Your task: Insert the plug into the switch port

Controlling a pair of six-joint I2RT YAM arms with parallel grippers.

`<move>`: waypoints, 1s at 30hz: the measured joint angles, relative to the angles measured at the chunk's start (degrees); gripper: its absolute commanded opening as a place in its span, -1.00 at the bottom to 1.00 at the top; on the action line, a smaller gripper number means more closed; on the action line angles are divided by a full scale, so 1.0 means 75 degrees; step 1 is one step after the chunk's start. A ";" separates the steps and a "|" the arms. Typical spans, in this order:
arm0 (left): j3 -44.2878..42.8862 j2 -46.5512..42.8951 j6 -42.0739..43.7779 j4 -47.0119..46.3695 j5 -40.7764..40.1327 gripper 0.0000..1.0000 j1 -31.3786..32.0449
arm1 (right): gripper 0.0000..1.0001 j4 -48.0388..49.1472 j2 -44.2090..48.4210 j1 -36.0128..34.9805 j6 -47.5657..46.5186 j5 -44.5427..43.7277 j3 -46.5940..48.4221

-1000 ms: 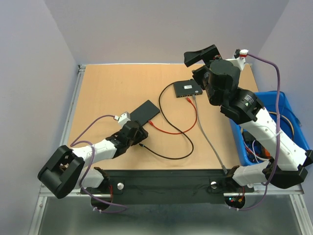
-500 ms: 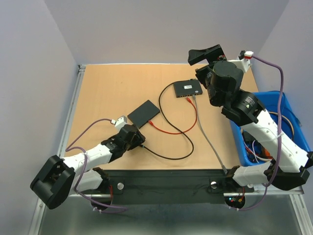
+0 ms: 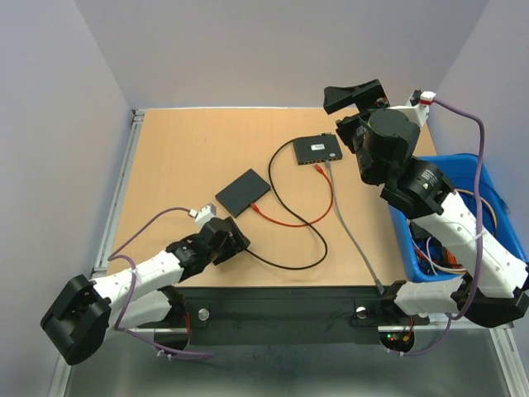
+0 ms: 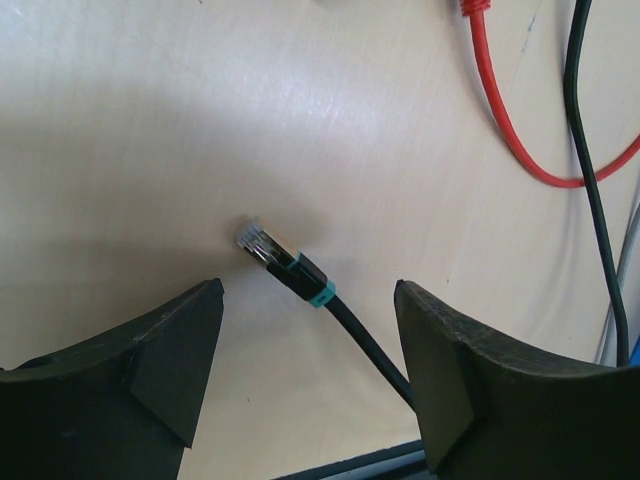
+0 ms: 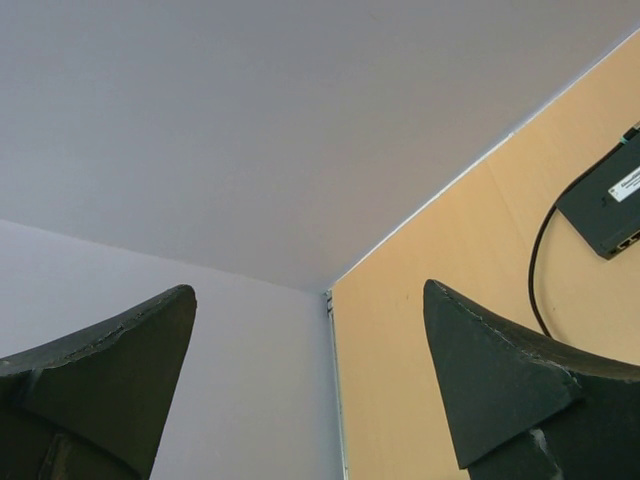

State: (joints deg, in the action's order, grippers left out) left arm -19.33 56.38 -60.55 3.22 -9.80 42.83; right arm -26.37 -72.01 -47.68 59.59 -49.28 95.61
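The black switch lies at the far middle of the table, with a grey cable plugged into its front; it also shows in the right wrist view. The loose plug, clear with a teal band, ends a black cable and lies flat on the table. My left gripper is open and low over the table, and the plug lies just ahead of its fingertips, touching neither. In the top view the left gripper is at the near left. My right gripper is open, empty and raised behind the switch.
A flat black pad lies beyond the left gripper. A red cable curves across the middle, also in the left wrist view. A blue bin of cables stands at the right edge.
My left arm has drawn back toward the near left, its gripper still open over the plug end. My right arm has shifted slightly to the right and stayed raised.
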 measured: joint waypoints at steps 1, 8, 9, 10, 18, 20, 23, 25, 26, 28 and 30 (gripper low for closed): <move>-0.0012 0.0003 -0.0073 0.0041 0.0038 0.64 0.0067 | 1.00 0.0026 0.0032 0.0000 0.0000 -0.0006 0.0000; -0.0157 0.0388 -0.0341 -0.0146 0.0117 0.64 0.0323 | 1.00 0.0050 0.0172 0.0000 0.0000 -0.0070 -0.0003; -0.0219 0.0542 -0.0350 -0.0230 0.0128 0.64 0.0329 | 1.00 0.0061 0.0172 0.0000 -0.0003 -0.0090 -0.0003; -0.0259 0.0638 -0.0347 -0.0309 0.0140 0.64 0.0329 | 1.00 0.0070 0.0172 0.0000 -0.0003 -0.0105 0.0000; -0.0632 0.1644 -0.0309 -0.1204 0.0061 0.64 0.0329 | 1.00 0.0227 0.0169 0.0000 -0.0213 -0.0256 0.0003; -0.0662 0.1763 -0.0289 -0.1346 0.0038 0.58 0.0329 | 1.00 0.0294 0.0099 0.0000 -0.0303 -0.0303 0.0003; -0.0662 0.1801 -0.0262 -0.1390 0.0003 0.47 0.0329 | 1.00 0.0326 0.0006 0.0000 -0.0358 -0.0294 0.0003; -0.0656 0.1848 -0.0248 -0.1431 -0.0032 0.27 0.0326 | 1.00 0.0332 0.0015 0.0000 -0.0364 -0.0286 -0.0003; -0.0656 0.1865 -0.0233 -0.1434 -0.0044 0.19 0.0326 | 1.00 0.0344 0.0050 0.0000 -0.0364 -0.0283 -0.0017; -0.0644 0.1964 -0.0210 -0.1472 -0.0082 -0.06 0.0326 | 1.00 0.0385 0.0157 0.0000 -0.0353 -0.0256 -0.0099; -0.0629 0.2104 -0.0195 -0.1539 -0.0108 -0.21 0.0326 | 1.00 0.0396 0.0291 0.0000 -0.0347 -0.0242 -0.0210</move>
State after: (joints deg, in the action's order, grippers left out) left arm -24.05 72.16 -62.02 -8.32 -10.61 45.28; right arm -23.40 -69.82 -47.68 56.99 -51.09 94.04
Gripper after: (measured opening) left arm 0.470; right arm 0.998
